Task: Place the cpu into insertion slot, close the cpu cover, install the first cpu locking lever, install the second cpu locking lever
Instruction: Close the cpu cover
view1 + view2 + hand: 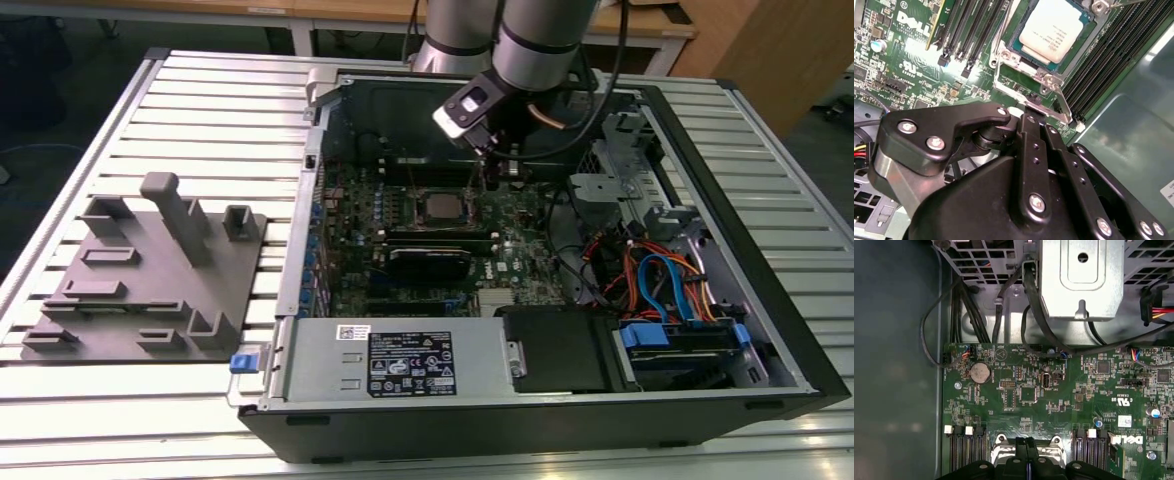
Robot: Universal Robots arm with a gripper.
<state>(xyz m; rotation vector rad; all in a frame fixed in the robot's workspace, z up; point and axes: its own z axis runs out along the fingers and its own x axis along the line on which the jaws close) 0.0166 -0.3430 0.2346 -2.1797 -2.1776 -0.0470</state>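
My hand (1028, 119), fingers pressed together on nothing, hovers just beside the thin silver metal frame cover (1024, 81), which stands open beside the pale silver square cpu (1054, 32) seated in the dark-centred square socket (1030, 64); closing the cover seems the step in hand, and it calls for a fine, firm push.

The computer case (781, 320) lies on the table (200, 100) toward the exterior view's right, with the fixture block (147, 270) beside it near the left edge. Inside, the cpu (437, 207) sits in the insertion slot (1019, 64) mid-motherboard (514, 265). The power supply (394, 365) lines the case's near edge.
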